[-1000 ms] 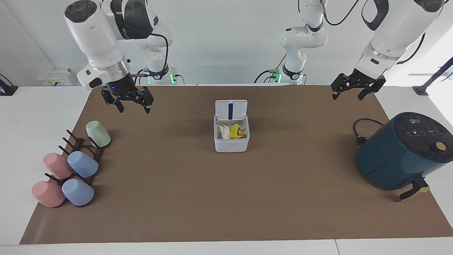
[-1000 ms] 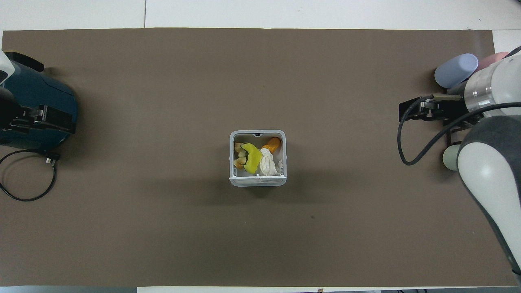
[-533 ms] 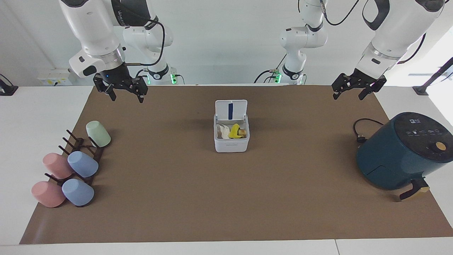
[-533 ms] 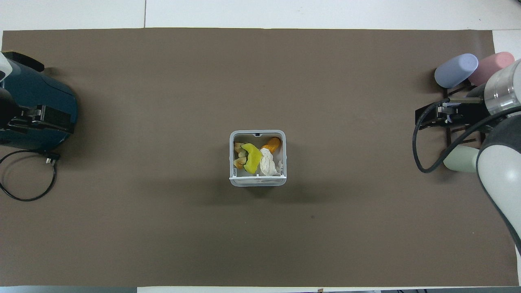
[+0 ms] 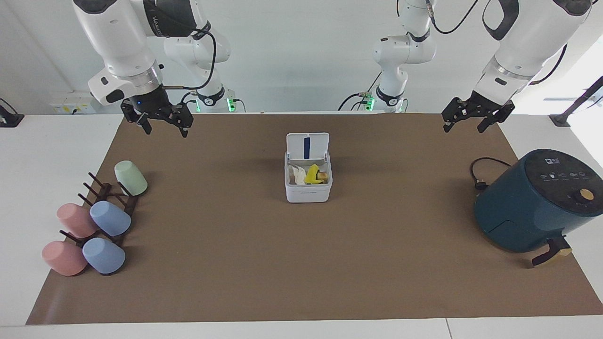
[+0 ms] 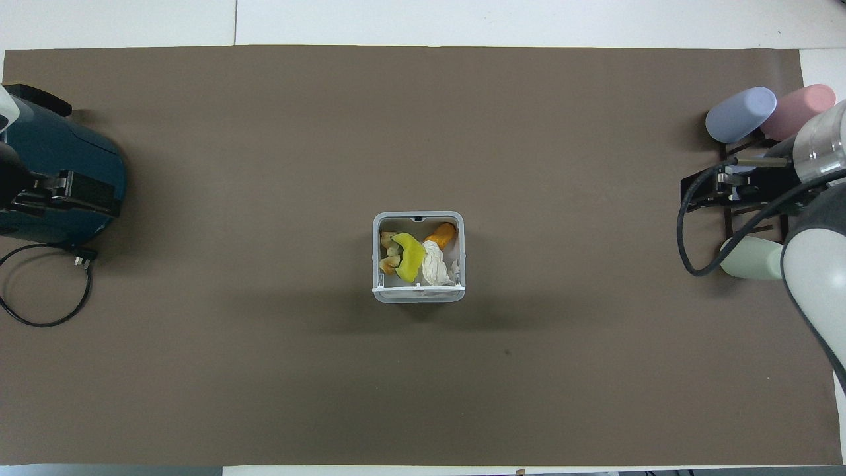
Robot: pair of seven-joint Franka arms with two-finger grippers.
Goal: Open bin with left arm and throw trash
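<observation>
The white bin (image 5: 308,187) stands mid-mat, lid upright, holding the tissue, yellow and orange trash (image 6: 418,257).

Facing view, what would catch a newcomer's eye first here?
The small white bin at the middle of the brown mat, its lid standing open with the trash inside. Next, the big dark-teal air fryer at the left arm's end, and the pastel cups on a rack at the right arm's end.
</observation>
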